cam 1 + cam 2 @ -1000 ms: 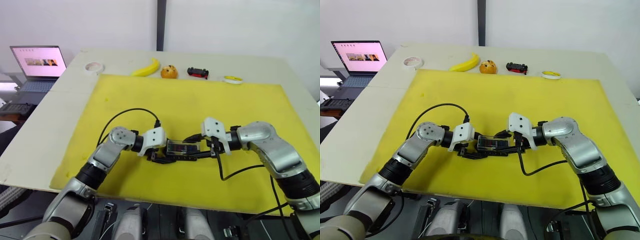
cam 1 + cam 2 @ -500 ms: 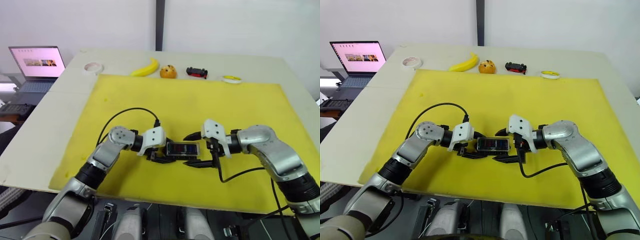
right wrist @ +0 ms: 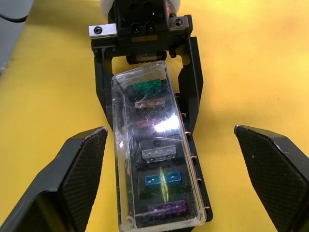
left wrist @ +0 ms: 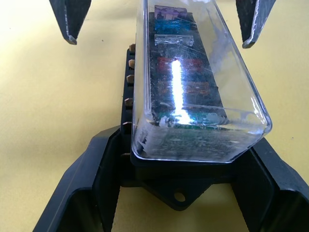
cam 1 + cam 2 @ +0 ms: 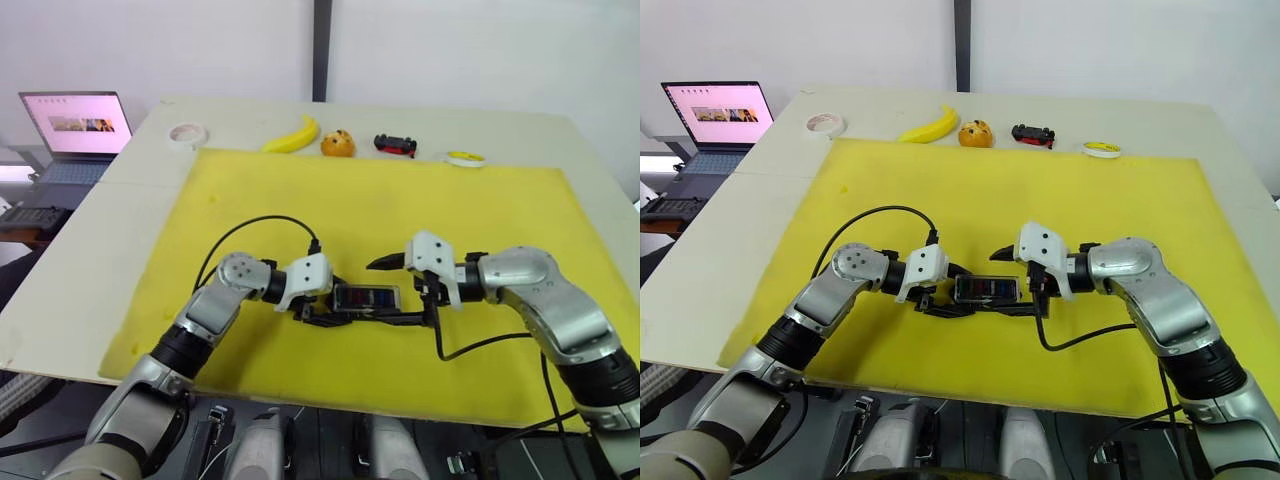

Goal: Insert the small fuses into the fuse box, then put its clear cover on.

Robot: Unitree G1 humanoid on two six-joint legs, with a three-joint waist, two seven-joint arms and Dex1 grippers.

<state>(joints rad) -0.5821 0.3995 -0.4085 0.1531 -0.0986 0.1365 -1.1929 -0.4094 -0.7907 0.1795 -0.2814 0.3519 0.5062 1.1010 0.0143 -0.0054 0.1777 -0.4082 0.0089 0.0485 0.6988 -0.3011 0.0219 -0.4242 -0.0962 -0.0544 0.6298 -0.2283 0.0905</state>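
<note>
The clear cover [image 3: 157,150] sat on the fuse box [image 5: 366,298], fuses inside (seating looked unconfirmed). Left gripper [image 5: 322,311] clamped the box; right gripper [image 5: 388,291], jaws apart, might press it.

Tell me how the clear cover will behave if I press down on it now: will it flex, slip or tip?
The clear cover looks like rigid moulded plastic, so it probably won't flex. Its glossy top may be slippery under the right gripper, whose fingers are spread wide. It sits slightly askew on the fuse box, so off-centre pressure might rock it.
</note>
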